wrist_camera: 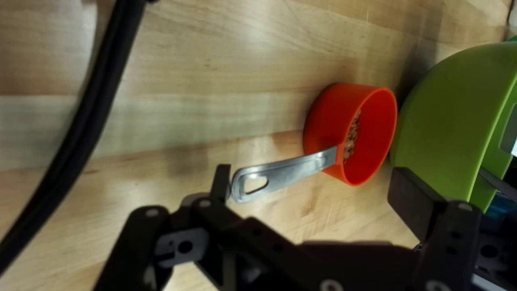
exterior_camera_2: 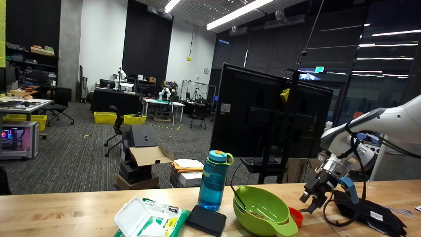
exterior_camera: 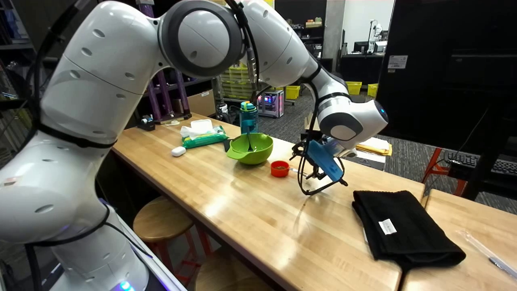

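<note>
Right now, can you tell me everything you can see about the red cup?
The red cup is round and smooth, and looks like plastic or silicone. A flat, silvery handle, metal by its look, sticks out from its rim and is slotted near the end. Small brown bits lie inside. The cup stands upright on the wooden table, beside the green bowl; I can't tell whether they touch. The open tool is close to the handle's end; touching is unclear.
</note>
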Robot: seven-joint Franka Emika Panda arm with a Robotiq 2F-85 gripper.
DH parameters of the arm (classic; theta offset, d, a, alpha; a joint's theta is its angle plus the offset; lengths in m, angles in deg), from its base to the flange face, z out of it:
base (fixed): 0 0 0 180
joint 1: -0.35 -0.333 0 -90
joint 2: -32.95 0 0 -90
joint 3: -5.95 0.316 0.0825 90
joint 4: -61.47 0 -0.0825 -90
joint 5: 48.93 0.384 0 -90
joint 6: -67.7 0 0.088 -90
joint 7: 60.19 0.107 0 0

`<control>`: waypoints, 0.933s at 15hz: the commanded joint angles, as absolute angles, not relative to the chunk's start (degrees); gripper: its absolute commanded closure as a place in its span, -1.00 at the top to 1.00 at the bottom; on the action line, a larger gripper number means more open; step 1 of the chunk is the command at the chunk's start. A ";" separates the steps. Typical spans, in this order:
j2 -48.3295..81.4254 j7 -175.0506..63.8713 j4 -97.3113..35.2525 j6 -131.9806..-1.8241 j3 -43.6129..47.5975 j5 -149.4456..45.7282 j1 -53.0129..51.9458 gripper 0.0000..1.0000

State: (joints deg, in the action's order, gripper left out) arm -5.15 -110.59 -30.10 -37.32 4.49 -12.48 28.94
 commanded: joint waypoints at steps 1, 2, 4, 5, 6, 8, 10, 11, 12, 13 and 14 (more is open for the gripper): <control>-4.66 -111.13 -30.90 -35.34 4.07 -11.40 28.79 1.00; -4.66 -111.32 -30.88 -34.96 4.04 -11.42 28.82 1.00; -4.58 -111.48 -30.94 -34.17 3.97 -11.25 28.90 1.00; -4.67 -111.49 -30.88 -33.92 3.93 -11.20 28.92 1.00; -4.58 -111.43 -30.99 -33.62 3.88 -11.20 28.89 1.00; -4.62 -111.46 -31.07 -33.11 3.76 -11.20 28.90 1.00; -4.57 -111.38 -31.26 -32.60 3.61 -11.19 28.94 1.00; -4.57 -111.37 -31.37 -32.46 3.50 -11.23 28.92 0.91; -4.48 -111.34 -31.54 -32.37 3.41 -11.26 28.89 0.92; -4.56 -111.41 -31.58 -32.36 3.35 -11.22 28.91 0.90; -4.63 -111.40 -31.66 -32.36 3.30 -11.18 28.94 0.83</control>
State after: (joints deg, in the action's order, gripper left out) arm -5.29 -110.59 -30.49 -33.13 3.81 -12.47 28.95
